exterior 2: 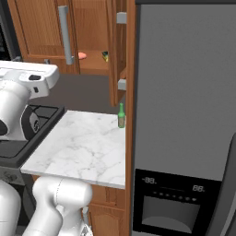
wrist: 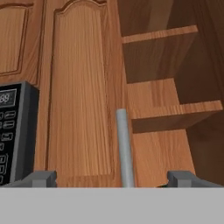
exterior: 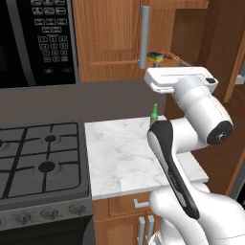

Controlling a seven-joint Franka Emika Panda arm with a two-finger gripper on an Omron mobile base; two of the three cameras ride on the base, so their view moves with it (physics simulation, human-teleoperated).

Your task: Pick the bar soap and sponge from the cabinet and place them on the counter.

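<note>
cabinet [exterior 2: 41,32]: brown wooden wall unit above the counter. in the right base view its left door is closed and carries a long grey bar handle [exterior 2: 65,34]; the right door [exterior 2: 120,50] stands swung out, edge-on to the camera. in the hand view the closed door panel, the same handle [wrist: 124,148] and two bare wooden shelves [wrist: 175,113] in the open half are seen from below.

bar soap [exterior 2: 82,56]: small salmon-pink bar lying on the cabinet floor inside the open half, just right of the closed door's handle.

sponge [exterior: 155,56]: yellow block with dark green top, on the same cabinet floor, near its front edge in the left base view. in the right base view it shows as a small dark and yellow shape [exterior 2: 105,56] to the right of the soap, the two apart.

counter [exterior: 119,153]: white grey-veined marble slab between the stove and the tall grey appliance. a small green bottle [exterior 2: 121,116] stands upright at its back right corner.

gripper [wrist: 116,178]: two dark finger tips [wrist: 41,178] at the lower edge of the hand view, spread wide with nothing between them, pointed at the lower end of the door handle and short of it. the white hand sits raised in front of the cabinet, below its floor level, in both base views.

black gas stove [exterior: 38,158]: left of the counter. microwave [exterior: 36,40]: black, with keypad, mounted left of the cabinet.
</note>
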